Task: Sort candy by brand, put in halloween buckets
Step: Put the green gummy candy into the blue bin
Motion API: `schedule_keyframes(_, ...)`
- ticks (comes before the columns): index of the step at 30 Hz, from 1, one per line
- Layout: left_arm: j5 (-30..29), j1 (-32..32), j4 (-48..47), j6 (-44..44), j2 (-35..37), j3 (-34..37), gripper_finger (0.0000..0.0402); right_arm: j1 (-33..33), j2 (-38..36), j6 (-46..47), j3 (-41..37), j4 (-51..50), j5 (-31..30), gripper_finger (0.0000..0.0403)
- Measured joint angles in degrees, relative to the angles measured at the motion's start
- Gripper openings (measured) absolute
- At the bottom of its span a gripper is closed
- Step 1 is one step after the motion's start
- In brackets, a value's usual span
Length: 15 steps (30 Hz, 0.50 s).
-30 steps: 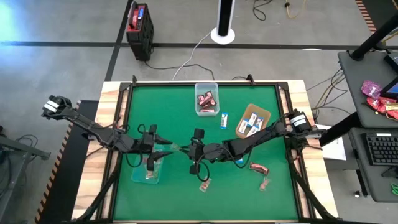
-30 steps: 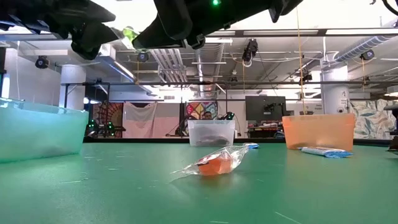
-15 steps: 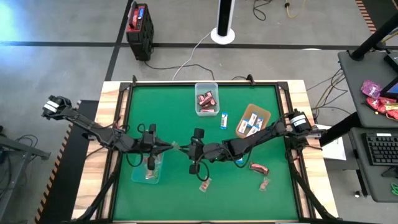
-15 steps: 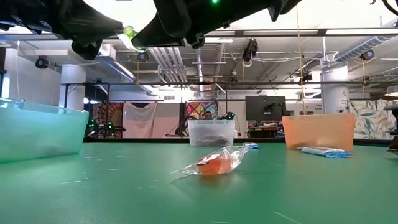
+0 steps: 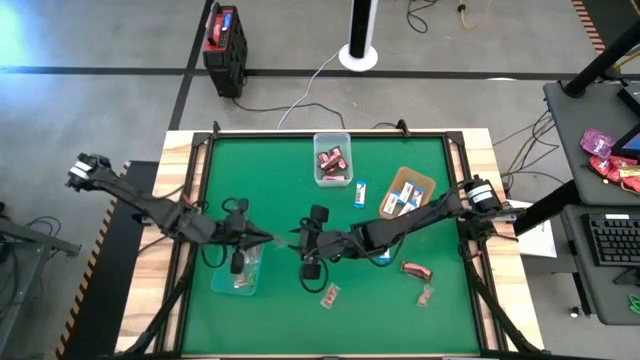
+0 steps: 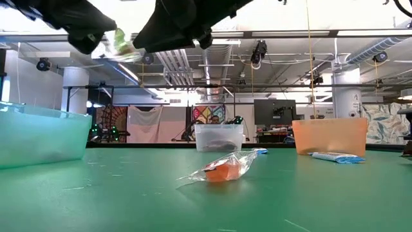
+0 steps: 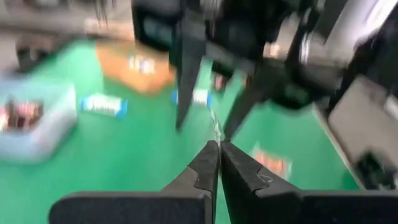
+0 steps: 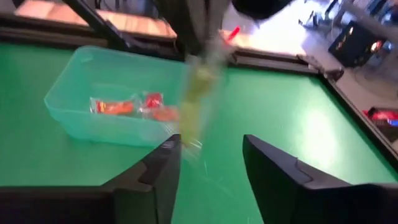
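Risk: my left claw [image 7: 214, 163], clamped on only the clear-wrapped candy [image 8: 198, 87] tip beside my parted right claw [image 8: 208, 163], may drop it short of the teal tub [image 5: 240, 270] on the worktop [image 5: 290, 180].

**Table layout, seen from above**

The clear tub [image 5: 332, 158] sits at the table's [image 5: 280, 180] far middle, candy inside. To its right lies a loose piece [image 5: 360, 193], then the rounded tray [image 5: 407, 193] with more. The translucent tub [image 5: 240, 272] sits near left, holding pieces. Loose candy [image 5: 329, 296] lies near the middle; two more [image 5: 416, 270] lie to its right. Both grippers meet above the centre.
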<state>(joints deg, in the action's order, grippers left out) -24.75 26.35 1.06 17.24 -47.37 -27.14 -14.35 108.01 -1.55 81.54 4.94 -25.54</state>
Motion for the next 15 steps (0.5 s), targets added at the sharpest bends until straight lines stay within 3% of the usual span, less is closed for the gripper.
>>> schedule_keyframes(7,0.81,2.99,-42.49,12.89,-1.97,-16.90,0.0000,0.00,-0.02,3.16,3.70,-8.31,0.00,0.0200)
schedule_keyframes(12,10.38,5.74,-54.10,20.59,-4.51,-21.28,0.0000,-0.02,-0.02,4.73,3.56,-9.60,0.02,0.0206)
schedule_keyframes(15,12.28,6.69,-56.78,24.96,-6.01,-20.48,0.0000,-0.02,-0.02,5.45,3.09,-9.83,0.02,0.0206)
